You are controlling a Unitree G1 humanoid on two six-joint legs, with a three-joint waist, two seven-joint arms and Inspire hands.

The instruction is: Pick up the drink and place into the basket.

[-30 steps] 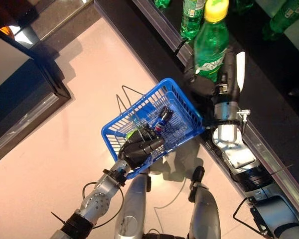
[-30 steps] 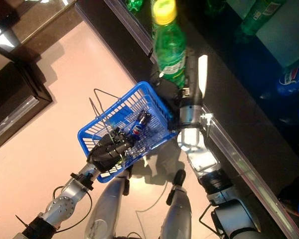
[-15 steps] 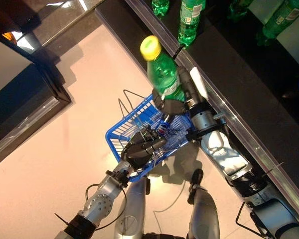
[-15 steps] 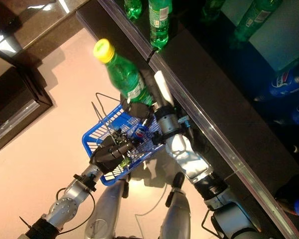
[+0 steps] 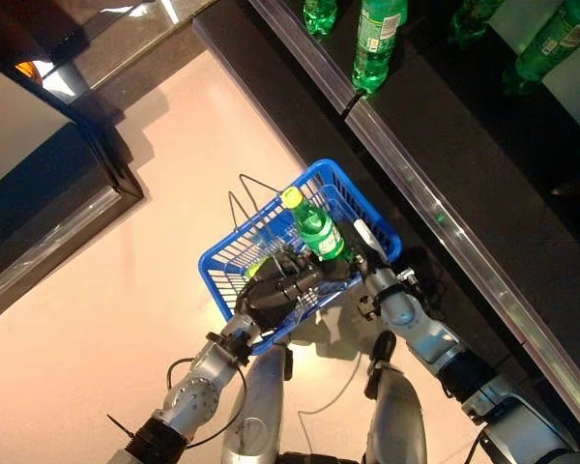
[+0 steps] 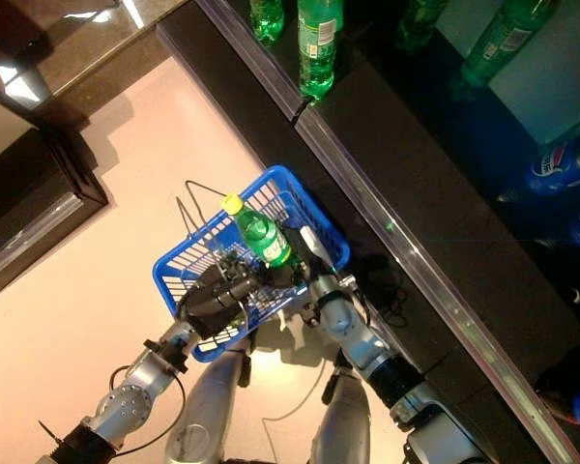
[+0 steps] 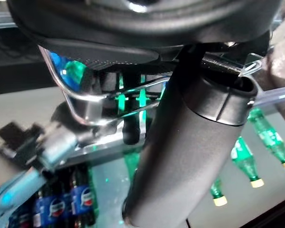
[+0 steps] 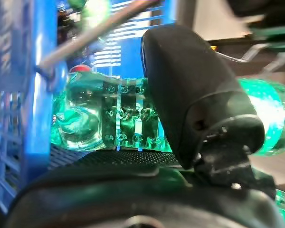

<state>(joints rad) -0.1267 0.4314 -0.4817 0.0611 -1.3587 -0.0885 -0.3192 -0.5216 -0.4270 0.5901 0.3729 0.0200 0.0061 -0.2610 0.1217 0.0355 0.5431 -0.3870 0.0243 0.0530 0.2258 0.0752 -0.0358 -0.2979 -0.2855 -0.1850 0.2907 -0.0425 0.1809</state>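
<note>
Green bottle inside the basket, both my hands busy.
On the left, my left hand (image 5: 275, 293) is curled round the wire handle (image 7: 92, 102) of the blue basket (image 5: 234, 259); to its right, my right hand (image 8: 199, 114) is clamped on the green bottle (image 5: 312, 227), tilted, yellow cap up, inside the basket.

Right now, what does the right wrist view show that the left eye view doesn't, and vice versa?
Right wrist view only: the right hand's thumb pressed on the green bottle, up close. Left eye view only: the left hand at the near rim of the blue basket, the bottle's yellow cap, and more green bottles on the dark shelf. Both: the bottle held inside the basket.
</note>
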